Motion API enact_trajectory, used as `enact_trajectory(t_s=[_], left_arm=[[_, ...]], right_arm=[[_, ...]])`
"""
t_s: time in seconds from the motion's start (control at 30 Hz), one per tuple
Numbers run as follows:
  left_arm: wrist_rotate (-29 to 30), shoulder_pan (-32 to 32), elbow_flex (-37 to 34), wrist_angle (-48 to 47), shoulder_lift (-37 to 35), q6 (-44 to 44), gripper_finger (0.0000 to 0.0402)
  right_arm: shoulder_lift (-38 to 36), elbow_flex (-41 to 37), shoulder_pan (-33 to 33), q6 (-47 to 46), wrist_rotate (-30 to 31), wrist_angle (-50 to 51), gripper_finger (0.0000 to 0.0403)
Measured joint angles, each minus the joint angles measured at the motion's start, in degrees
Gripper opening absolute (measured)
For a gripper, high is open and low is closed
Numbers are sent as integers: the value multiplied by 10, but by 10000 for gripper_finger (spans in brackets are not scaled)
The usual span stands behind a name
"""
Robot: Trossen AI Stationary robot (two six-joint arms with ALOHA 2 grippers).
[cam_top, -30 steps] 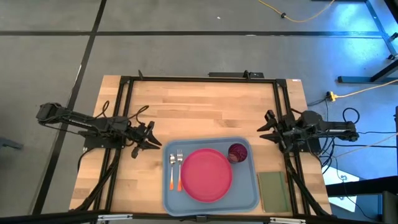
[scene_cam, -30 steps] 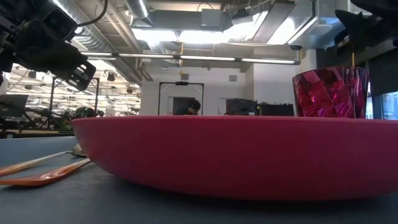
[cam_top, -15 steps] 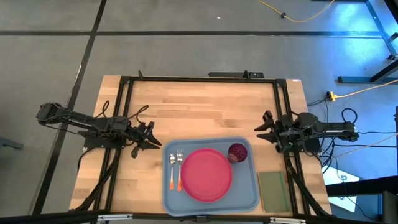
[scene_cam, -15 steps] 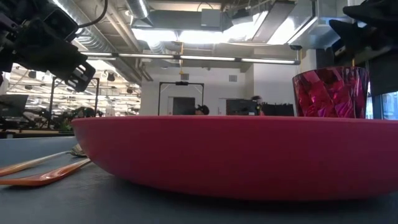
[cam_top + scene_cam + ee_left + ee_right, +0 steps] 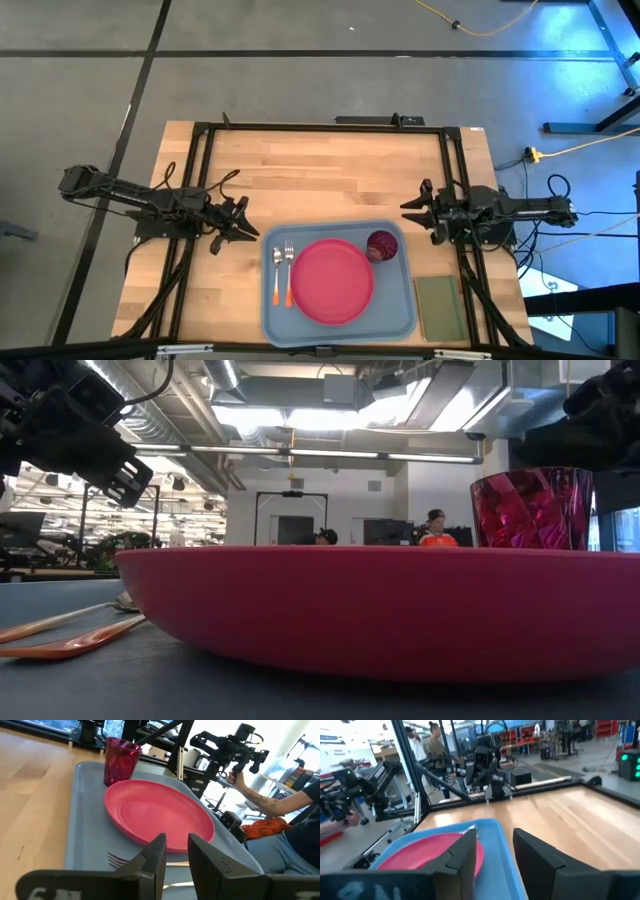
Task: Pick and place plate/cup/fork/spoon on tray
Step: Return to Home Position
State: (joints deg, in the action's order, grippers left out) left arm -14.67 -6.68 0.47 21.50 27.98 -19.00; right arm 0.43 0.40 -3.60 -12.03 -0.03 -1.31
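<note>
The light blue tray [image 5: 400, 300] lies at the table's near edge. On it rest the pink-red plate [image 5: 332, 281], the dark red cup [image 5: 382, 245] upright at its far right corner, and the spoon [image 5: 277, 272] and fork [image 5: 289, 272] side by side left of the plate, handles toward the near edge. My left gripper [image 5: 252, 231] hovers just beyond the tray's far left corner, open and empty; its wrist view shows the plate [image 5: 160, 815], cup [image 5: 120, 761] and fork tines [image 5: 117, 860]. My right gripper [image 5: 408, 209] is open and empty, above the table beyond the cup.
An olive green pad [image 5: 438, 307] lies right of the tray. Bare wooden table [image 5: 320, 170] stretches over the far half. A black frame [image 5: 200, 150] edges the table. A person's hand [image 5: 240, 777] holds a control arm beyond the table's near side; people stand in the room behind [image 5: 437, 742].
My right gripper has moved a little toward the table's left edge, coming closer to the cup and the tray's far right corner. My left gripper and the things on the tray have stayed where they were.
</note>
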Motion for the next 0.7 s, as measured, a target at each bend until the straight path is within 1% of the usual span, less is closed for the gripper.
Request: enact_trajectory(t_s=[0.23, 0.4, 0.53, 0.7], left_arm=[[0, 0, 0, -1, 0, 11, 73], [0, 0, 0, -36, -3, 29, 73], [-18, 0, 0, -25, -36, 46, 73], [-30, 0, 0, -55, -107, 59, 73]], right_arm=[[-3, 0, 0, 36, 7, -3, 134], [-2, 0, 0, 34, 10, -3, 134], [-2, 0, 0, 31, 10, -3, 134], [-2, 0, 0, 33, 10, -3, 134]])
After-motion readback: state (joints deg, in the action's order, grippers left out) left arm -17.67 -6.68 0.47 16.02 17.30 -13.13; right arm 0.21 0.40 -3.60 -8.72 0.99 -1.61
